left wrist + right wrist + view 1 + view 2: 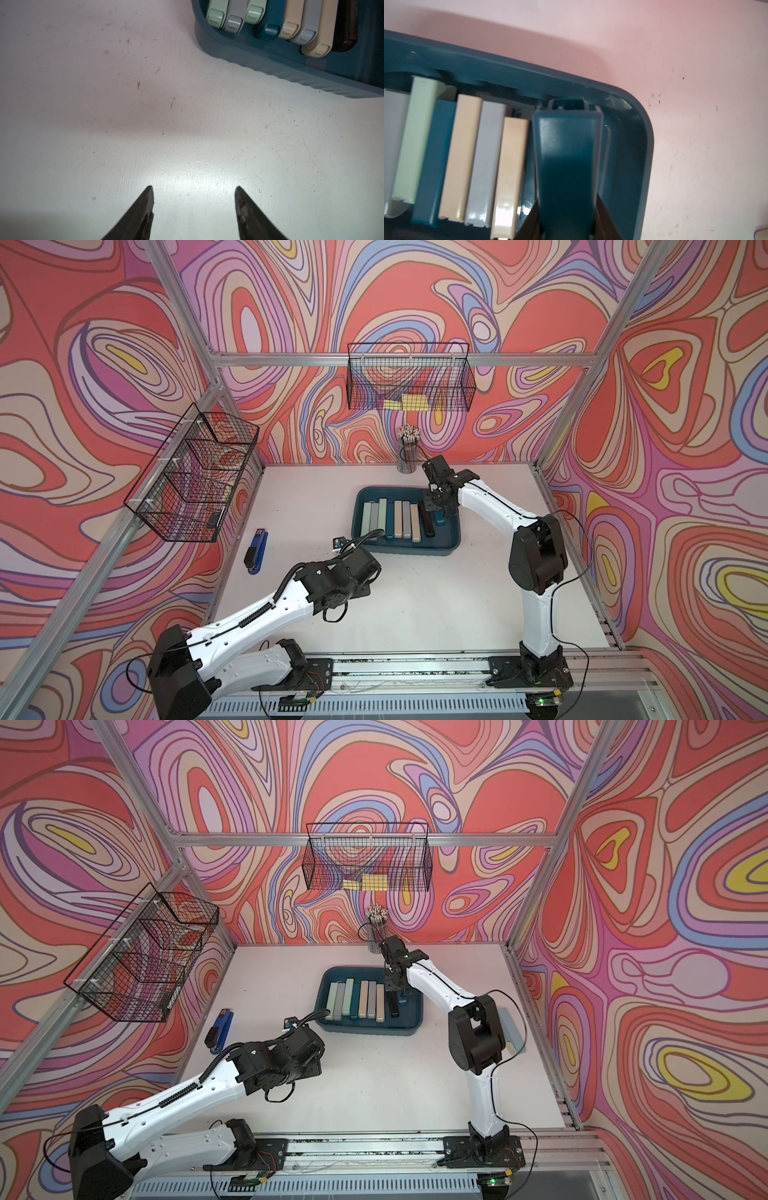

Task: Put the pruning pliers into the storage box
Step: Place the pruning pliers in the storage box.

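The storage box (411, 549) (370, 1029) is a shallow dark teal tray at mid-table. Several pruning pliers (397, 518) (291, 27) lie side by side in it: pale green, grey, beige and teal bars, plus a black one (428, 524). My right gripper (566, 207) (440, 516) hangs over the box's right end, shut on a dark teal pruning pliers (566, 155). That bar sits tilted beside the black one, inside the box's rim (643, 145). My left gripper (194, 188) stands open and empty over bare table, near the box's front left corner (207, 45).
A blue-and-black stapler (257, 551) lies on the table at the left. A cup of pencils (408, 452) stands behind the box. Black wire baskets hang on the back wall (409, 377) and the left wall (193, 472).
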{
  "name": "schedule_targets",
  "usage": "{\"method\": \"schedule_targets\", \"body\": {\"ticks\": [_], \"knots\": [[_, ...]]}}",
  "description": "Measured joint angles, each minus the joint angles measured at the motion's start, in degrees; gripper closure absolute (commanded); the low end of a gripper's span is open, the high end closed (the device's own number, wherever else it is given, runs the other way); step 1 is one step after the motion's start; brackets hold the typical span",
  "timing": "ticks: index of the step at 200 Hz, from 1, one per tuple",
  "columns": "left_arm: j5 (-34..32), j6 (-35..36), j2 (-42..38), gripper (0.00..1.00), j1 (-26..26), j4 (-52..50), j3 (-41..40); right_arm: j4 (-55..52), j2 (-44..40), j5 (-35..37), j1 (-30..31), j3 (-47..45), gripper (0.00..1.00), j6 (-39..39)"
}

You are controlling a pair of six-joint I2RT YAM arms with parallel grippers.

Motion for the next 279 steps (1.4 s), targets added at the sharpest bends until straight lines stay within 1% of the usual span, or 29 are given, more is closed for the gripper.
{"method": "schedule_targets", "body": {"ticks": [36, 134, 181, 247, 279], "knots": [[0.0, -0.2, -0.1, 0.37, 0.0, 0.0, 0.0, 0.8, 3.4, 0.0, -1.4, 0.1, 0.79, -1.0], [0.5, -1.1, -0.7, 0.37, 0.0, -0.2, 0.0, 1.8, 10.2, -2.0, -2.3, 3.5, 0.78, -1.3], [0.5, -1.2, -0.7, 0.37, 0.0, -0.2, 0.0, 1.9, 11.3, -3.7, -2.8, 3.5, 0.78, -1.0], [0.7, -1.3, -0.3, 0.37, 0.0, -0.2, 0.0, 3.4, 11.4, -9.7, -3.1, 3.2, 0.79, 2.0], [0.9, -1.2, -0.3, 0.37, 0.0, -0.2, 0.0, 3.5, 11.6, -10.4, -3.1, 3.2, 0.77, 2.8]]}}
